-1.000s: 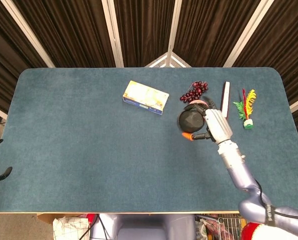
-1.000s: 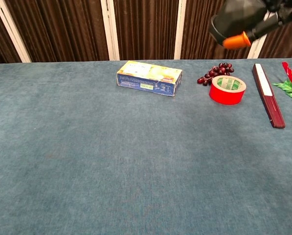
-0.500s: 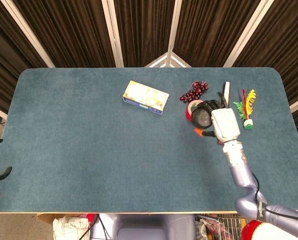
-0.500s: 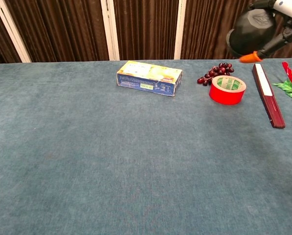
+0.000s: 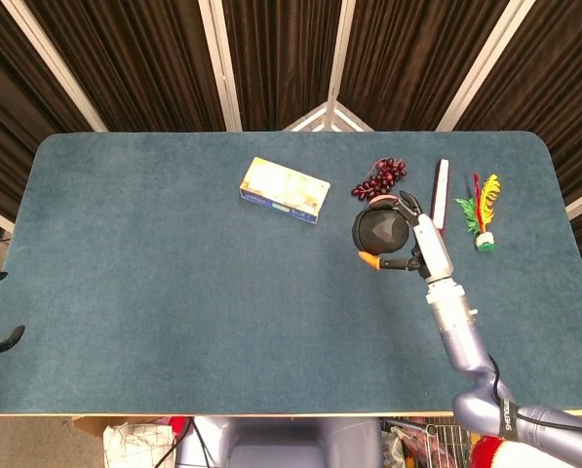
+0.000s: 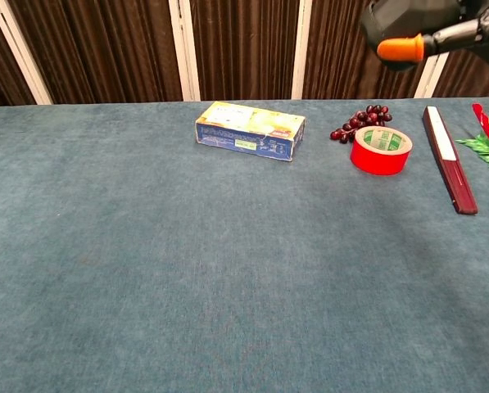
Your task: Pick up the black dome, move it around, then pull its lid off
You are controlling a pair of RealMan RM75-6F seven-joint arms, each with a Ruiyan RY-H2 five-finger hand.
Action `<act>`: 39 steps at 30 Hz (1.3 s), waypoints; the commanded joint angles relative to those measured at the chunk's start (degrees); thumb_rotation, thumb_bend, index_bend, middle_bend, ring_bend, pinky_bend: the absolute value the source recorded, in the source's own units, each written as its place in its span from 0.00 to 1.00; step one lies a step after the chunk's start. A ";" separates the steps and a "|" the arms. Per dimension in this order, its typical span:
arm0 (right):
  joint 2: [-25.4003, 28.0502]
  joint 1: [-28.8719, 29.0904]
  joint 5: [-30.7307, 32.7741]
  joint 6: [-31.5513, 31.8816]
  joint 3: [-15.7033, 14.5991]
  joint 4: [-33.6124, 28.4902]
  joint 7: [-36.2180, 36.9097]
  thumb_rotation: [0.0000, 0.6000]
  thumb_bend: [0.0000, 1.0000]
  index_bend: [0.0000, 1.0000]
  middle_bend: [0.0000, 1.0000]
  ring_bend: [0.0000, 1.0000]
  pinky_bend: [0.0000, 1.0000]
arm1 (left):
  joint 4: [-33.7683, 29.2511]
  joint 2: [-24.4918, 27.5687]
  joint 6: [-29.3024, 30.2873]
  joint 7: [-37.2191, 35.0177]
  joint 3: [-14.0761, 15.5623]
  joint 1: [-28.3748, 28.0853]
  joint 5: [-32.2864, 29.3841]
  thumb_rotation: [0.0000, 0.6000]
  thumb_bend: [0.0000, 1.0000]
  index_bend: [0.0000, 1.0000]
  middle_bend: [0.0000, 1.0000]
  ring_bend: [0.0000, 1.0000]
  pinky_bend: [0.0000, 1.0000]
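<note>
From the head view, the right robot hand (image 5: 425, 246) grips the black dome (image 5: 380, 231), held just left of it above the blue worktop (image 5: 174, 273); grapes (image 5: 379, 178), a dark red flat stick (image 5: 442, 191) and a feather shuttlecock (image 5: 480, 208) lie just beyond. From the chest view, red tape (image 6: 381, 150) sits below the raised dome, with a yellow-blue box (image 6: 249, 130) well left. The left robot hand shows at the head view's far left edge.
</note>
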 commanded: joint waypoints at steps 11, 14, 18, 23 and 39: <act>0.79 0.93 3.81 -9.36 -3.28 -1.47 -17.31 1.00 0.29 0.53 0.65 0.29 0.00 | 0.05 0.03 -0.03 -0.04 -0.09 -0.01 -0.16 1.00 0.31 0.20 0.00 0.00 0.09; -0.46 1.44 2.61 -8.53 -4.37 0.32 -20.11 1.00 0.29 0.53 0.65 0.29 0.00 | 0.04 0.02 -0.06 0.02 -0.05 -0.02 -0.11 1.00 0.31 0.20 0.00 0.00 0.09; -1.47 2.20 0.85 -7.97 -5.77 2.46 -23.68 1.00 0.29 0.53 0.65 0.29 0.00 | 0.03 0.01 0.01 0.01 -0.11 0.00 -0.18 1.00 0.31 0.20 0.00 0.00 0.09; -4.05 2.47 -0.90 -5.66 -6.81 6.25 -26.60 1.00 0.29 0.53 0.65 0.29 0.00 | 0.07 0.01 -0.13 0.07 -0.09 -0.05 -0.23 1.00 0.31 0.20 0.00 0.00 0.09; -7.90 4.23 -1.17 -11.76 -11.19 14.75 -29.17 1.00 0.29 0.53 0.65 0.29 0.00 | 0.21 -0.16 -0.31 0.39 -0.19 -0.18 -0.48 1.00 0.31 0.20 0.00 0.00 0.09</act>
